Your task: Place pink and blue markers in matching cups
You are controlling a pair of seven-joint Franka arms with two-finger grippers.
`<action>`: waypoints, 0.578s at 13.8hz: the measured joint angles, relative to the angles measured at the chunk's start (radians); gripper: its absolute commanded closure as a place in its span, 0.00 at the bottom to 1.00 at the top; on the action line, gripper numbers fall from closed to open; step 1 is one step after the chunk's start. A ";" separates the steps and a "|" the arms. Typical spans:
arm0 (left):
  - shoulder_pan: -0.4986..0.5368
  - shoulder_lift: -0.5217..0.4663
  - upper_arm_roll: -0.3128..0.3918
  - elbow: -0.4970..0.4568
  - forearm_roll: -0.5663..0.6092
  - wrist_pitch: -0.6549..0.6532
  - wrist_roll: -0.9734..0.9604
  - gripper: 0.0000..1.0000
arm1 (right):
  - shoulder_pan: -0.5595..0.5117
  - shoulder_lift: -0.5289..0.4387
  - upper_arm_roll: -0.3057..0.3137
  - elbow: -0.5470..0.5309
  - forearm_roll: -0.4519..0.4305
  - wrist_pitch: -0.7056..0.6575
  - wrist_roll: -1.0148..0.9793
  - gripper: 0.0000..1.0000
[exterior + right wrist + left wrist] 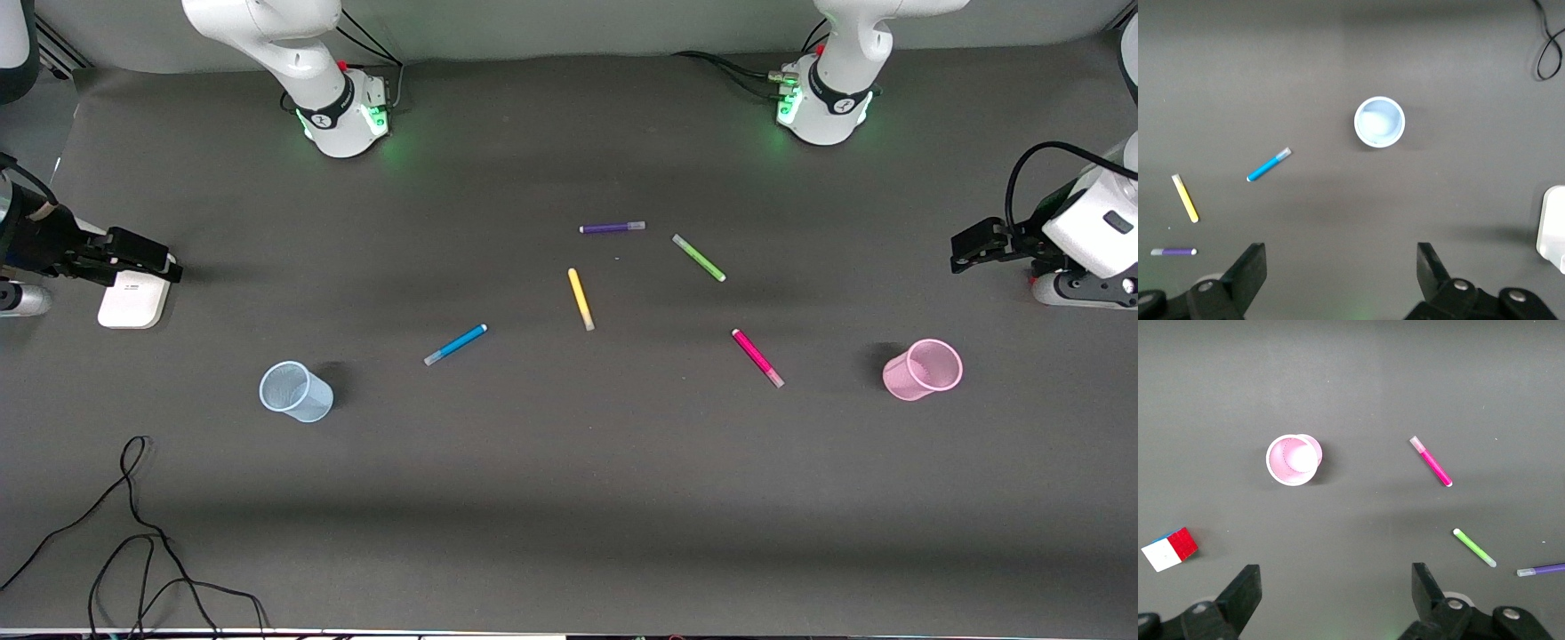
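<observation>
- The left gripper [965,249] hangs at the right edge of the front view, jaws spread wide and holding nothing; its fingers [1245,597] frame the bottom of the left wrist view.
- The pink cup [923,370] stands upright in the lower right of the front view, near that gripper. The pink marker [757,357] lies flat nearer the frame's middle, well apart from the cup.
- The right gripper [147,258] hangs at the left edge of the front view, jaws also spread and empty, over a white box [133,298].
- The blue cup [296,391] stands upright lower left of centre; the blue marker [455,344] lies flat toward the middle, apart from it.
- Bare table [569,498] lies between each marker and its cup.
- Near the centre lie a yellow pen [581,299], a green pen [699,258] and, above them, a purple pen [612,228].
- A colour cube [1169,549] shows at the lower left of the left wrist view.
- A black cable [133,533] curls in the bottom left corner of the front view.
</observation>
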 measured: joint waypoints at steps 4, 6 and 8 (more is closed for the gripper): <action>0.002 0.004 0.002 0.000 0.000 -0.004 -0.009 0.00 | 0.010 0.000 0.008 0.000 0.001 -0.099 0.098 0.00; 0.002 0.005 0.002 0.000 0.000 -0.012 -0.075 0.00 | 0.045 0.001 0.022 -0.001 0.007 -0.126 0.310 0.00; -0.006 0.007 -0.006 -0.004 -0.002 -0.017 -0.190 0.00 | 0.120 0.006 0.041 -0.002 0.009 -0.125 0.530 0.00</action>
